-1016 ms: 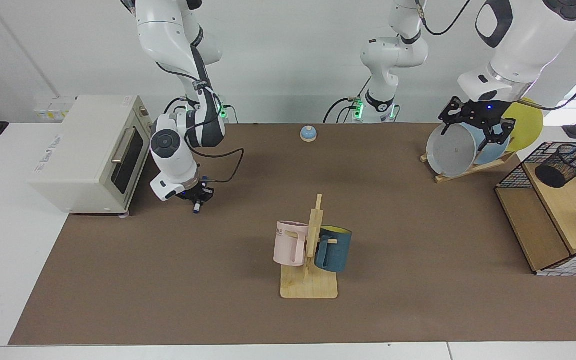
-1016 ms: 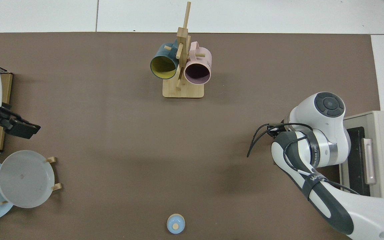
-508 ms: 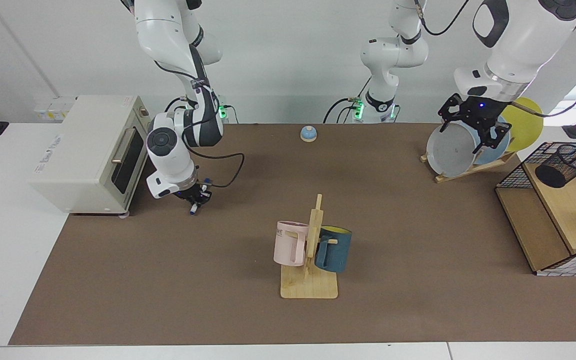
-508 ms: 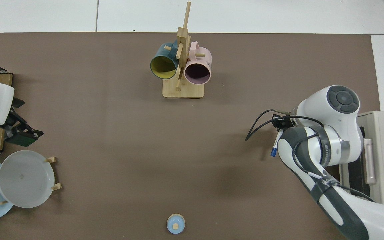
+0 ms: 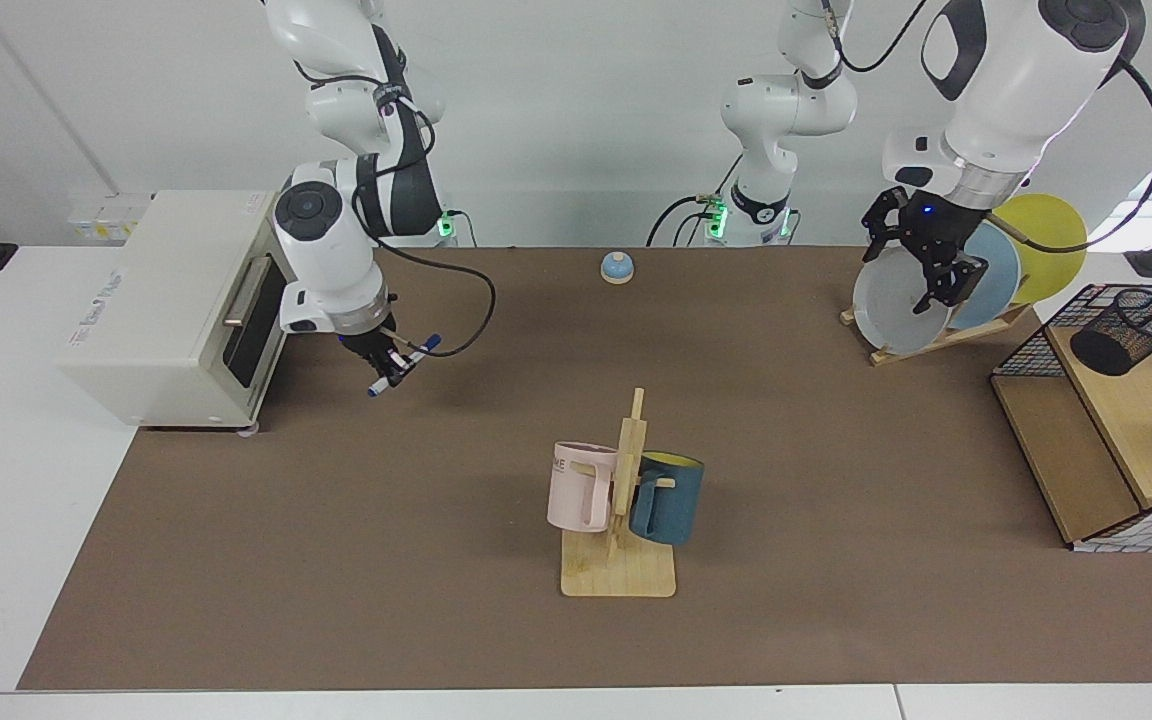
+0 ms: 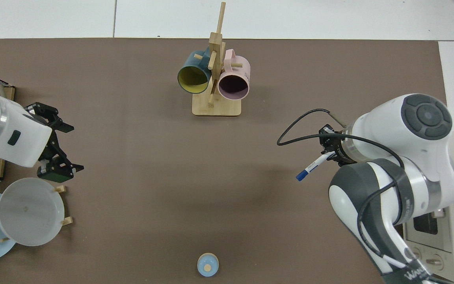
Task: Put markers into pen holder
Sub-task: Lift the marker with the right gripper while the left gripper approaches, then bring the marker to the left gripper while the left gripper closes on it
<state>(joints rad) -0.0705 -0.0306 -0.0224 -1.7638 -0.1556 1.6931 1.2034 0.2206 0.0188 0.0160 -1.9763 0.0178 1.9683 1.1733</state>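
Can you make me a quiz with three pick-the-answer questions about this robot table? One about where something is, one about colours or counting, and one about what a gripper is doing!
1. Where is the pen holder?
A. on the mug stand
B. on the wooden shelf of the wire basket
C. on top of the toaster oven

2. How many mugs hang on the wooden mug stand?
A. one
B. two
C. four

3. What is the right gripper doing?
A. holding the marker above the table
B. resting open on the mat
C. gripping a plate

Answers:
1 B: the black mesh cup stands on the wooden shelf inside the wire basket.
2 B: a pink mug and a dark blue mug hang there.
3 A: its fingers are shut on the marker, tilted in the air near the toaster oven. The left gripper is open by the plate rack.
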